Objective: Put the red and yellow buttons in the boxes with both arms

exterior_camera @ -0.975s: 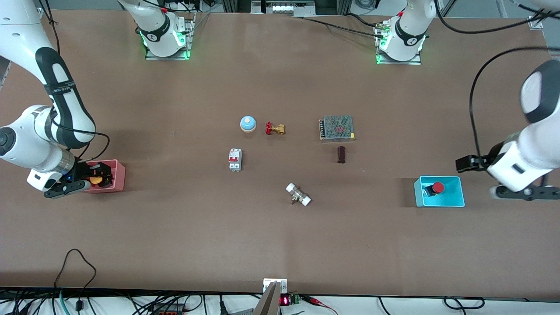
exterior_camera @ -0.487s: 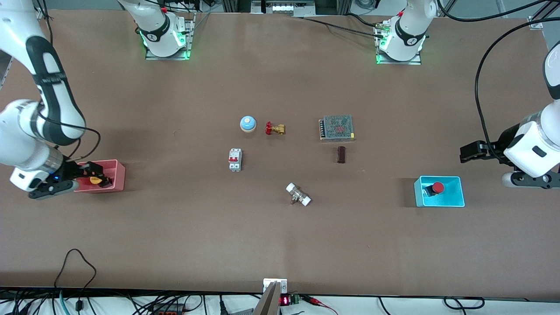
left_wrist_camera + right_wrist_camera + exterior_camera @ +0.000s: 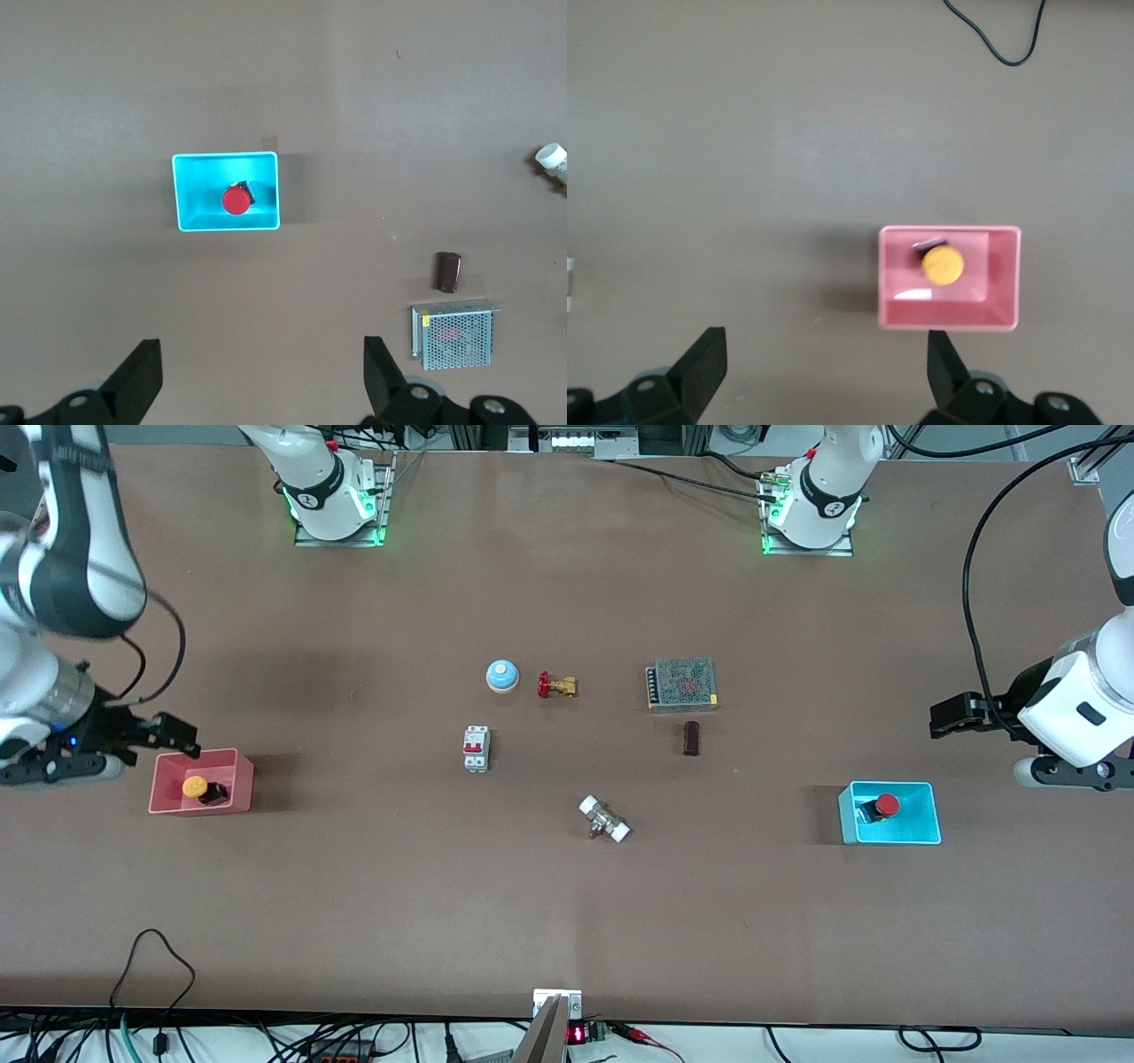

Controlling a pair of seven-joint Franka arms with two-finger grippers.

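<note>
the right gripper (image 3: 66,748) hangs in the air with its fingers (image 3: 700,363) spread wide and nothing between them, just beside the pink box (image 3: 232,757) at the right arm's end of the table. the yellow button (image 3: 196,787) lies inside that box. the left gripper (image 3: 1059,766) is also wide open and empty, up near the blue box (image 3: 921,828) at the left arm's end, and the red button (image 3: 886,804) sits in this box. in my judgement the placing step is finished for both arms. the next move asks only to pull away without touching the thin box walls.
</note>
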